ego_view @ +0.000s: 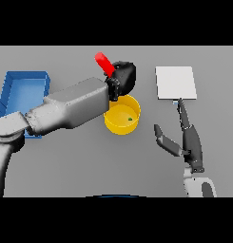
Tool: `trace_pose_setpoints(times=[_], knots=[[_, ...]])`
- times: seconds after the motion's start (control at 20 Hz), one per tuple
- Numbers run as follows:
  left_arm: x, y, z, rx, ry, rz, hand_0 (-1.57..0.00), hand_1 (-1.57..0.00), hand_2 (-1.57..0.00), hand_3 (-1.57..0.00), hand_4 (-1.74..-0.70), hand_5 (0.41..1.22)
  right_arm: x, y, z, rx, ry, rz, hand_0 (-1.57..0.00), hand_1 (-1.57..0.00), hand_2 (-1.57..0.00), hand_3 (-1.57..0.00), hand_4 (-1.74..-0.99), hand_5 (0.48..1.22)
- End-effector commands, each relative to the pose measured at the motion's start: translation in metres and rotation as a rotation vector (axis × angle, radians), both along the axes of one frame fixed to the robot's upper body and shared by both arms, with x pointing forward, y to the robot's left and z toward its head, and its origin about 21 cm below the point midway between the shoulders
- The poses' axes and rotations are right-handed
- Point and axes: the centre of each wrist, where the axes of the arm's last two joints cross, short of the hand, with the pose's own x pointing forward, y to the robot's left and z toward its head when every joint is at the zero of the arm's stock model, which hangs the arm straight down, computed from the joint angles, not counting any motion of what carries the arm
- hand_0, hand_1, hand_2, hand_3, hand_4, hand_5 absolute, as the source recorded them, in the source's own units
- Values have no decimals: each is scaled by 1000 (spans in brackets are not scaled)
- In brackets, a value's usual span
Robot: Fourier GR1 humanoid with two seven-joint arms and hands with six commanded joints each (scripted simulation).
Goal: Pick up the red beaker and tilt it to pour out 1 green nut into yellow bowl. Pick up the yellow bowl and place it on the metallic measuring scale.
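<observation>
Head view: left hand [123, 76] is clenched round the red beaker [104, 63], tilted above the yellow bowl [121, 115] just below it; one green nut [130, 118] lies inside. The bowl looks light, rigid and smooth; its rim is the likely hold. Beaker mouth is hidden behind the hand. Right hand [184, 137], fingers straight, reaches toward the measuring scale [175, 82].

We counted one red beaker [104, 63], one yellow bowl [121, 120] and one green nut [131, 118]. We also saw one metallic measuring scale [175, 82], one blue tray [24, 89] and two hands.
</observation>
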Motion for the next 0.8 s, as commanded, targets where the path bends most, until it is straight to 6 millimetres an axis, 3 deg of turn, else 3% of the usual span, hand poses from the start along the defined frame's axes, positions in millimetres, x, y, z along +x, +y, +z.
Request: trace_pose_setpoints(times=[0.0,0.2,0.3,0.4,0.5,0.6,0.75], knots=[[5,-2,10,11,-14,-3,-1571,-1571,-1571,-1571,-1721,1221,1,-1,-2,1,10,-4,1,1,1,1,-1153,636],[30,4,71,-27,-143,29,-1571,-1571,-1571,-1571,-1725,1221,3,5,-3,5,-9,20,1,1,1,1,-1154,654],[43,15,112,-104,-188,65,-1571,-1571,-1571,-1179,-1731,1221,6,4,-2,-11,-19,19,1,1,1,1,-1160,660],[57,32,146,-241,-234,171,-1571,-1571,-1571,-1320,-1727,1221,7,2,-3,-18,-18,22,1,1,1,1,-1161,661],[68,54,180,-448,-228,279,-1571,-1571,-1571,-1410,-1729,1221,7,7,-2,10,-24,39,1,1,1,1,-1156,658],[77,89,205,-732,-169,425,-1571,-1571,-1571,-1468,-1734,1221,9,4,-3,-33,-6,10,1,1,1,1,-1146,641],[88,144,219,-1128,-97,628,-1571,-1571,-1571,-1402,-1737,1221,11,7,1,-50,-29,26,1,1,1,1,-1142,630]])
